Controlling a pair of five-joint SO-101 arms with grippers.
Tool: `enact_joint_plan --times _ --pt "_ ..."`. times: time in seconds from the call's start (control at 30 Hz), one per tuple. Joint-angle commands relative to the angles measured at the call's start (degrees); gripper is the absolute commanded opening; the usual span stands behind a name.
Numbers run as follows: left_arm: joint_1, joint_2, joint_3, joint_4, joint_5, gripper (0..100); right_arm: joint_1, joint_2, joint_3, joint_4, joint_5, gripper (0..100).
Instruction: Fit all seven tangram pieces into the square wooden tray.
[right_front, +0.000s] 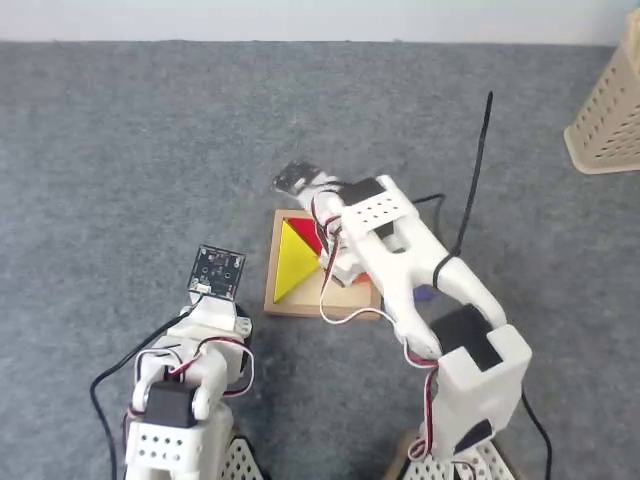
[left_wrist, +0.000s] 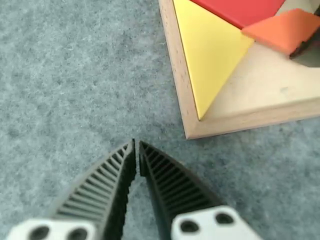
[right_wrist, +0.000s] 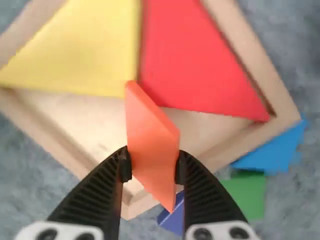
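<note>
The square wooden tray (right_front: 272, 272) lies mid-table with a yellow triangle (right_front: 293, 260) and a red triangle (right_front: 305, 236) flat inside. My right gripper (right_wrist: 151, 155) hangs over the tray (right_wrist: 257, 65), shut on an orange piece (right_wrist: 150, 145) held tilted on edge. Its far corner points at the seam between the yellow triangle (right_wrist: 85, 50) and the red triangle (right_wrist: 195, 65). My left gripper (left_wrist: 136, 144) is shut and holds nothing, low over the carpet just short of the tray's near corner (left_wrist: 240, 122). From there the orange piece (left_wrist: 285, 30) shows above the tray floor.
Blue (right_wrist: 272, 150), green (right_wrist: 245, 197) and dark blue (right_wrist: 170, 217) pieces lie on the grey carpet just outside the tray's rim, under the right arm. A beige perforated basket (right_front: 610, 110) stands at the far right. A black cable (right_front: 475, 170) rises beside the right arm.
</note>
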Motion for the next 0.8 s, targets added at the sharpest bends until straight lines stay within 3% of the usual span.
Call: enact_joint_plan --times 0.0,0.17,0.5,0.77 --pt "-0.09 -1.14 -1.10 0.35 0.53 1 -1.01 -6.02 2.29 -2.59 5.89 0.8" --pt "-0.09 -1.14 -1.10 0.35 0.53 1 -4.97 -7.78 6.24 -4.18 11.87 0.9" --pt "-0.09 -1.14 -1.10 0.35 0.53 1 -8.66 -8.13 7.65 -7.96 12.48 1.1" --pt "-0.09 -1.14 -1.10 0.35 0.53 1 -12.18 -8.57 7.82 -7.25 12.04 10.6"
